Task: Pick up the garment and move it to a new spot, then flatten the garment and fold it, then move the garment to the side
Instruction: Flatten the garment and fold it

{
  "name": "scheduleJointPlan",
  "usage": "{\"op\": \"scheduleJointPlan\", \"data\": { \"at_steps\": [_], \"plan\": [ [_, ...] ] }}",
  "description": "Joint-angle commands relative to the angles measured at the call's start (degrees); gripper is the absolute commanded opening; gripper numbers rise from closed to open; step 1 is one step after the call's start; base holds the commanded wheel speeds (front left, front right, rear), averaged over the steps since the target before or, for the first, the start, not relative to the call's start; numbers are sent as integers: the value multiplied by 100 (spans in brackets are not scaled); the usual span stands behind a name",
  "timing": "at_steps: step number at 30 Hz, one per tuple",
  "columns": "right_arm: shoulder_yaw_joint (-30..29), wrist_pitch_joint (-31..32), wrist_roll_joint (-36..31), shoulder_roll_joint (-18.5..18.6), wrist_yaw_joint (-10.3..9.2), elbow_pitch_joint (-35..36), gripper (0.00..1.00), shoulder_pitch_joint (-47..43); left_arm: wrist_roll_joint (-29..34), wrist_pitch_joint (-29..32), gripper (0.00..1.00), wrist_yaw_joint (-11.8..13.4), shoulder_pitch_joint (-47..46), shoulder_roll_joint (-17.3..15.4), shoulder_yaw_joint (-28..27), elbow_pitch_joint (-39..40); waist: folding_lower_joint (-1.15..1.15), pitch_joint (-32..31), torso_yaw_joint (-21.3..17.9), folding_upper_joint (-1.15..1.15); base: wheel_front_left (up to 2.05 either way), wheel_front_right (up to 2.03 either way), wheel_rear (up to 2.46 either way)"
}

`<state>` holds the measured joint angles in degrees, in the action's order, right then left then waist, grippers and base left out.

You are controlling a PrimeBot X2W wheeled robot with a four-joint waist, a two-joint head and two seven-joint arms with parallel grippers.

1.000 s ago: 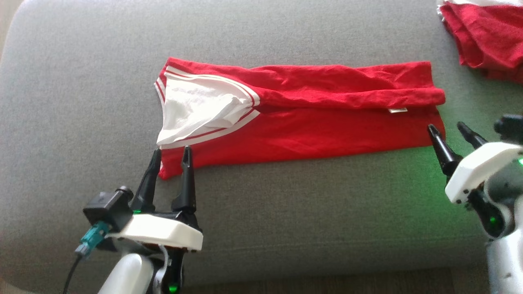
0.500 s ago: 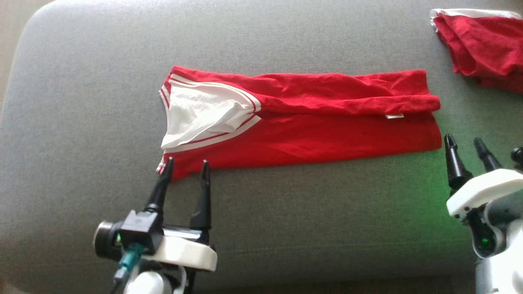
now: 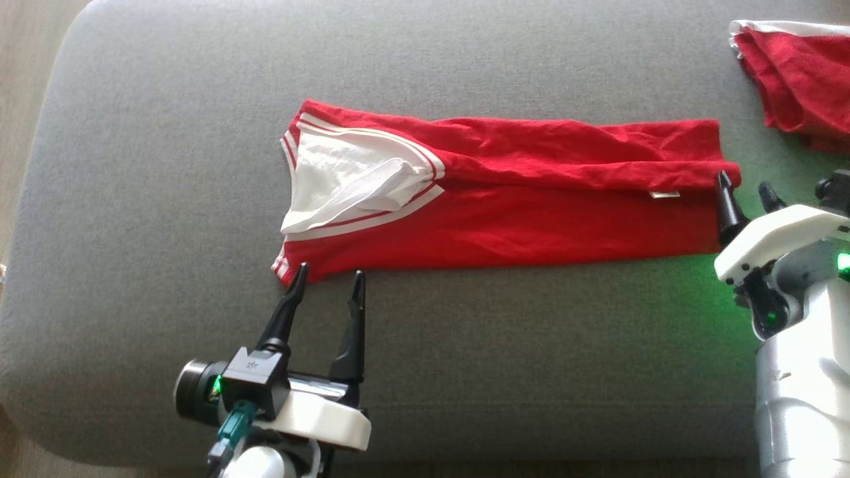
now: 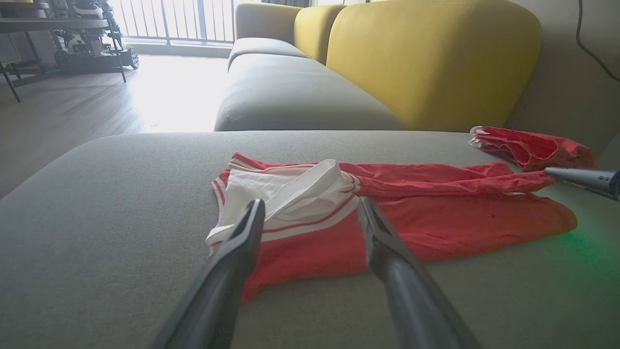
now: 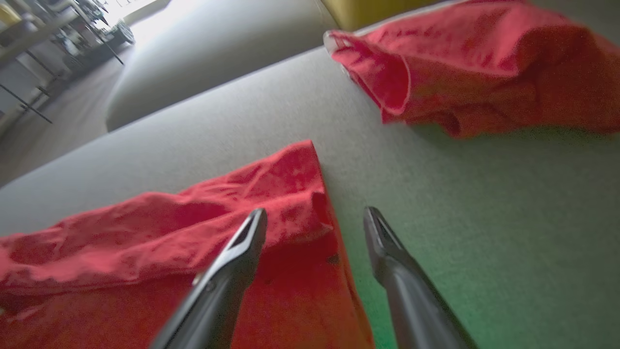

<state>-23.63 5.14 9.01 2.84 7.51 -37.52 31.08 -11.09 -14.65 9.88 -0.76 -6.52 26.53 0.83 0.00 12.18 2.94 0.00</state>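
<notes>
Grey sofa cushion (image 3: 166, 166) is carrying the garment (image 3: 531, 219), lying across its middle as a long folded strip. The left gripper (image 3: 331, 271) is pointing at the garment's near left corner with fingers spread. The right gripper (image 3: 743, 182) is straddling its right edge, fingers likewise spread. Another red cloth (image 3: 797, 79) is lying far right.

Strong daylight comes through the window (image 4: 164, 19) at the top left of the left wrist view and burns the floor (image 4: 169, 92) to white glare. In the head view the sofa (image 3: 199, 166) is softly, evenly lit, with only faint shadow along the garment (image 3: 531, 226). A green glow tints the sofa at that view's right and towards the lower right of both wrist views. The right wrist view is blurred and grainy, and the red cloth (image 5: 484, 72) is smeared. Near the lens, the jaws are out of focus.
</notes>
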Motion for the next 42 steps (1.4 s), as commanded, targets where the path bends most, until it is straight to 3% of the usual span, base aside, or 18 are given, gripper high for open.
{"op": "scheduleJointPlan", "data": {
  "at_steps": [1, 12, 15, 20, 22, 33, 42],
  "plan": [
    [29, 31, -213, 9, -2, 44, 100, 236, 76, -35, 100, -41, -124, 64, -212, 147, 0, 19, 34, 0, 0, 0, 0],
    [-675, 170, -1260, 12, -2, -941, 100, 801, 122, -35, 100, -162, -142, 208, -290, 80, 0, 112, 119, 0, 0, 0, 0],
    [-685, 264, -1354, 10, -2, -1171, 82, 862, 129, -35, 100, -194, -152, 232, -324, 71, 0, 116, 114, 0, 0, 0, 0],
    [-697, 408, -1475, 7, -2, -1489, 44, 901, 142, -35, 100, -247, -159, 263, -383, 56, 0, 125, 107, 0, 0, 0, 0],
    [-707, 461, -1491, 6, -2, -1626, 0, 942, 145, -35, 100, -276, -160, 278, -412, 50, 0, 126, 108, 0, 0, 0, 0],
    [-686, 267, -1638, 440, -2, -1366, 0, 1054, 153, -35, 100, -335, -92, 314, -568, 54, 0, 61, 24, 0, 0, 0, 0],
    [-5, 454, -1254, 607, -2, -705, 0, 1113, 182, -35, 100, -376, -36, 329, -640, 44, 0, -39, -107, 0, 0, 0, 0]
  ]
}}
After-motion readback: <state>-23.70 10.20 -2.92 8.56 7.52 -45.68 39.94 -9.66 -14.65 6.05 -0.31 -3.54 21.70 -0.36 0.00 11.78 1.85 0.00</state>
